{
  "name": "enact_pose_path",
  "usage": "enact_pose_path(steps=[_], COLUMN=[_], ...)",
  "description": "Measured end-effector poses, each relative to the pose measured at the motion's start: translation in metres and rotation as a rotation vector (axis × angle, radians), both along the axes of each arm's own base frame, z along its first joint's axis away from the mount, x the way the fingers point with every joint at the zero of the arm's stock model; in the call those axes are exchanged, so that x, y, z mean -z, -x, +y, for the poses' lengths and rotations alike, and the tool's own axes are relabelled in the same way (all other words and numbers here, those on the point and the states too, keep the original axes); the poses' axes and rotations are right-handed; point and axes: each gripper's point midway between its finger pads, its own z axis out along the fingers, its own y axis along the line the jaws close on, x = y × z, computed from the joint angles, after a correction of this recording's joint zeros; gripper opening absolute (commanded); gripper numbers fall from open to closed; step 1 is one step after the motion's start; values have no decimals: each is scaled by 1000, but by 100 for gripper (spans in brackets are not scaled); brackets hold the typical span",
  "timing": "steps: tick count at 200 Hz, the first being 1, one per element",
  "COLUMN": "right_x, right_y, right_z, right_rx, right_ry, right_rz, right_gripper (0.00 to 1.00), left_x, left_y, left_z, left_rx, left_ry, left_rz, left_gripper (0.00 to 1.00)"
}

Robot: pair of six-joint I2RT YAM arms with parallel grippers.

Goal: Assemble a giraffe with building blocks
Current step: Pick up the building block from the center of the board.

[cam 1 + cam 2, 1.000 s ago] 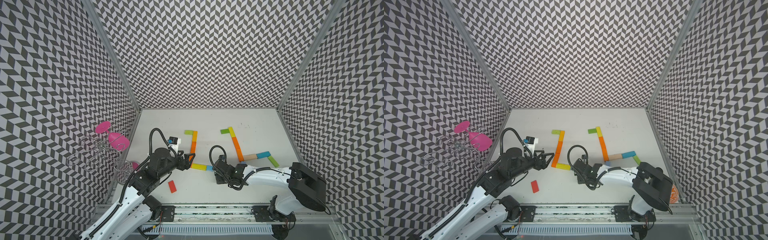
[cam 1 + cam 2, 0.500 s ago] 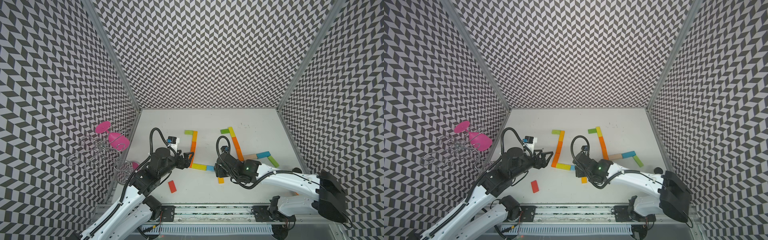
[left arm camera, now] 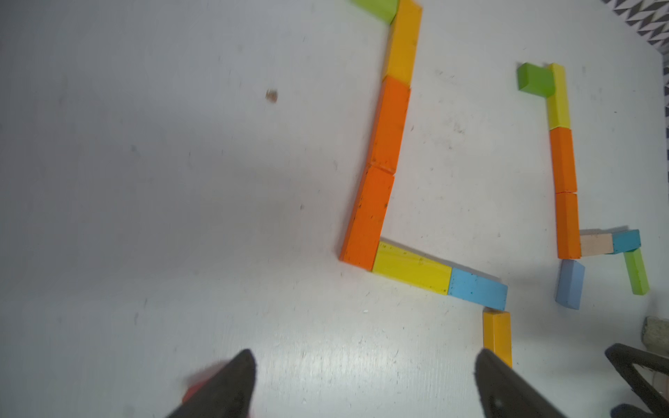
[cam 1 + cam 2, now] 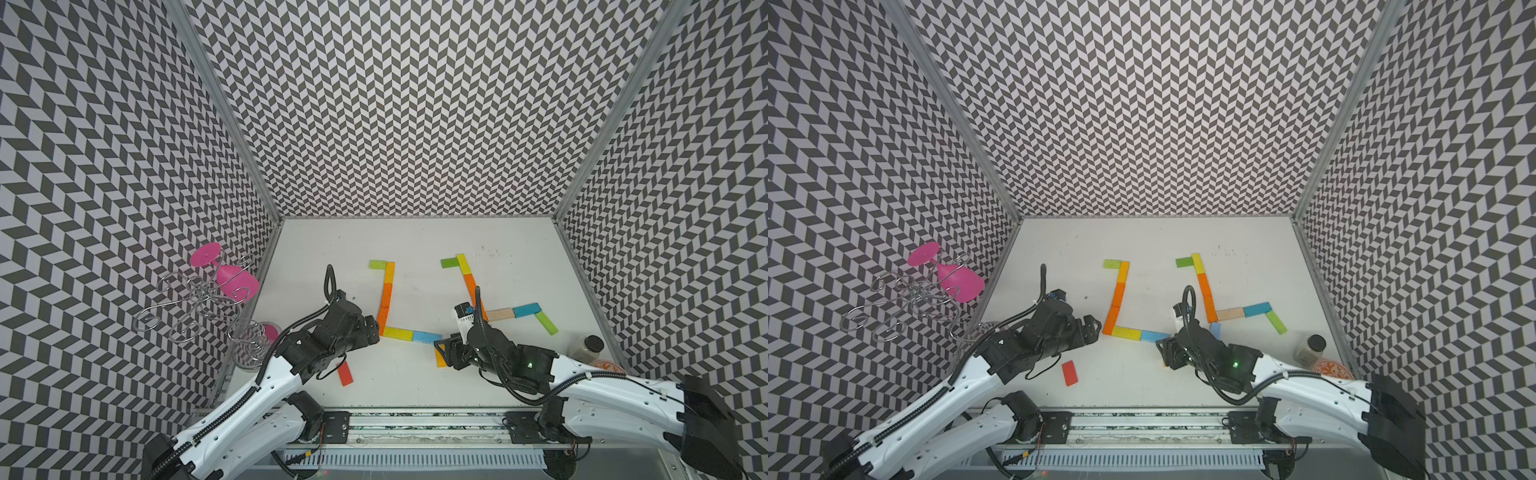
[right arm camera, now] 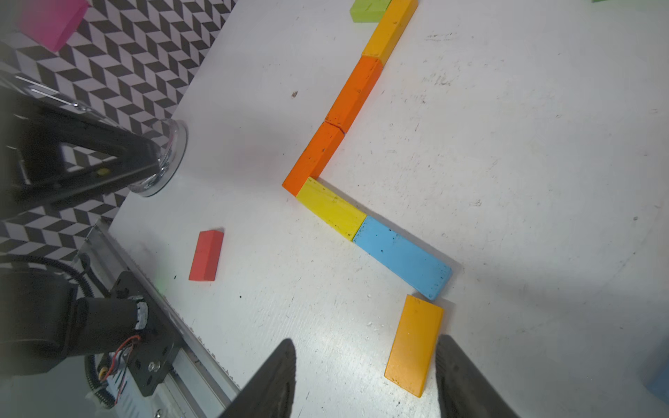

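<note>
Top view: amber leg block point(image 4: 437, 359) flat at free end of blue body block point(image 4: 426, 336), under right gripper point(image 4: 442, 353); red block point(image 4: 345, 372) loose near left gripper point(image 4: 374, 329).
Left wrist: jaws wide, empty.
Right wrist: jaws parted, raised well above amber leg block, no clamp.
Handling: lift straight off, no sideways drag; red block probably next.

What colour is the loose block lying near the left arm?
The block is red, clearest in the right wrist view.

L-shaped block chain point(image 4: 386, 297) ends in blue, amber block point(image 5: 414, 345) just beside that end; second chain point(image 4: 471, 282) near; red block point(image 4: 345, 372) lies flat, apart.
</note>
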Motion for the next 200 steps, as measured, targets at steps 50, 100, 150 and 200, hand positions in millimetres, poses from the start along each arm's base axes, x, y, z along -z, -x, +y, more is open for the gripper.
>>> enact_pose_path(steps=[50,100,150,200], right_x=[-13,-23,-22,-17], right_y=[6,7,8,11], right_z=[19,21,22,14], right_rx=[-118,-141,-146,-152], right_ry=[-74,-135,-148,-142], right_rz=[-80,-133,-144,-158], right_gripper=[59,56,55,55], left_x=[36,73,95,104], left_y=[41,61,69,68], left_z=[15,35,45,48], left_rx=[-101,-198,-232,-235], left_ry=[-37,-107,-225,-278], left_rz=[188,310,409,427], left_gripper=[88,84,81,69])
